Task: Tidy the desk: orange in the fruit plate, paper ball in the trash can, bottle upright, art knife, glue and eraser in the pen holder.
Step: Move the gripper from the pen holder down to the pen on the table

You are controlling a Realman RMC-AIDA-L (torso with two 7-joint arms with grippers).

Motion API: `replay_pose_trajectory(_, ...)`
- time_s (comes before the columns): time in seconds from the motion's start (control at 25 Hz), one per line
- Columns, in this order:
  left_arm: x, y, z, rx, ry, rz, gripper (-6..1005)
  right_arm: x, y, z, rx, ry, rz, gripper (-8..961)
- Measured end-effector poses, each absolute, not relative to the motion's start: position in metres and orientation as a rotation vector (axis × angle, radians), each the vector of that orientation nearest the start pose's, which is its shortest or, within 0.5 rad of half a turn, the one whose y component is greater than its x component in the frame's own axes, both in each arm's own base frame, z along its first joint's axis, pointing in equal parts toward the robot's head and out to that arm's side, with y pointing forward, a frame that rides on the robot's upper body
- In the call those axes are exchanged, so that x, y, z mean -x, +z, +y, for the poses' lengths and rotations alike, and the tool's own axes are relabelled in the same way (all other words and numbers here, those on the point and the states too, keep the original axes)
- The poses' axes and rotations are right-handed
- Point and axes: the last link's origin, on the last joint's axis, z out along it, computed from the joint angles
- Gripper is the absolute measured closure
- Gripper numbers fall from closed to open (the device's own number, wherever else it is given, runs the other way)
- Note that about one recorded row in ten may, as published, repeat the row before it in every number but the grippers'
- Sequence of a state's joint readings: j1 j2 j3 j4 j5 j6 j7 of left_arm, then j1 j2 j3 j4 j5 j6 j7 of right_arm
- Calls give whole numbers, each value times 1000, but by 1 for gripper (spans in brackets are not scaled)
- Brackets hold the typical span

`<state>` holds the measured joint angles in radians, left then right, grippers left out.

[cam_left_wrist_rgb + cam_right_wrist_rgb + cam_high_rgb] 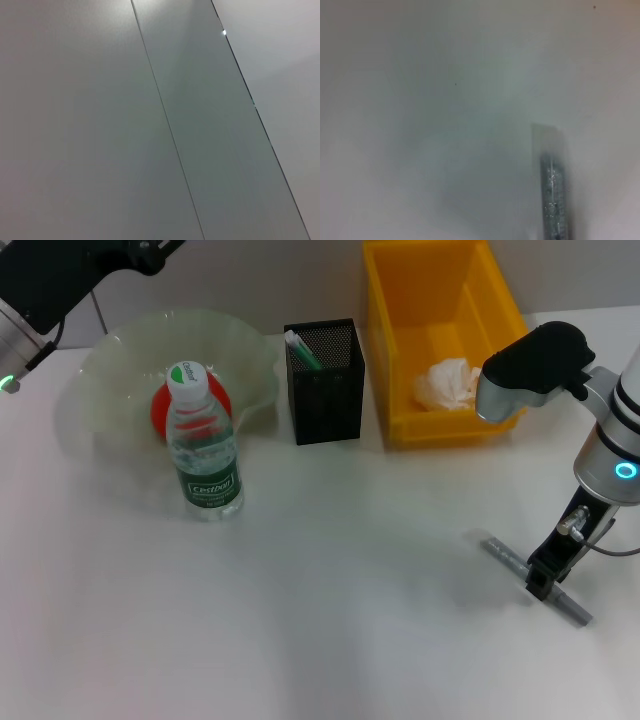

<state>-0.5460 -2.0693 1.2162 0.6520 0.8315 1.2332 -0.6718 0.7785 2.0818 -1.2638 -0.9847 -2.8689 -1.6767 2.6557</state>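
At the lower right of the head view, the right gripper (pixel 545 578) is lowered onto the art knife (pixel 535 580), a slim grey stick that lies flat and slantwise on the white bench (pixel 330 620). The gripper is set across the knife near its middle, which is judged to be so that the tool will lift level rather than tip. Whether the knife is already pinched or merely straddled cannot be told. In the right wrist view only one end of the knife (pixel 553 190) is seen, close against the bench.

The black mesh pen holder (pixel 324 382) stands at upper centre with a green-and-white stick, probably the glue (pixel 301 348), leaning inside; the knife is meant to join it there. No eraser can be made out.

The water bottle (pixel 204 445) is already upright at centre left, in front of the clear fruit plate (pixel 120 360), and the orange (pixel 160 412) is glimpsed behind it in the plate. The paper ball (pixel 447 384) rests in the yellow bin (pixel 385 350) at upper right, which serves as the trash can.

The left arm is parked at the upper left corner, clear of the work; its gripper is not shown, and its wrist view takes in only blank panels.
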Motion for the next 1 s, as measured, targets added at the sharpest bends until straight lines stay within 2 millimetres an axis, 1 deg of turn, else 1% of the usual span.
replay_pose_trajectory(0.32, 168, 34, 395, 2030, -1091, 105, 295, -227, -3, 357, 2386, -947, 1265, 662)
replay_pose_trajectory(1.0, 167, 35, 394, 2031, -1091, 114, 295, -229, -6, 356, 2384, -971, 1275, 698)
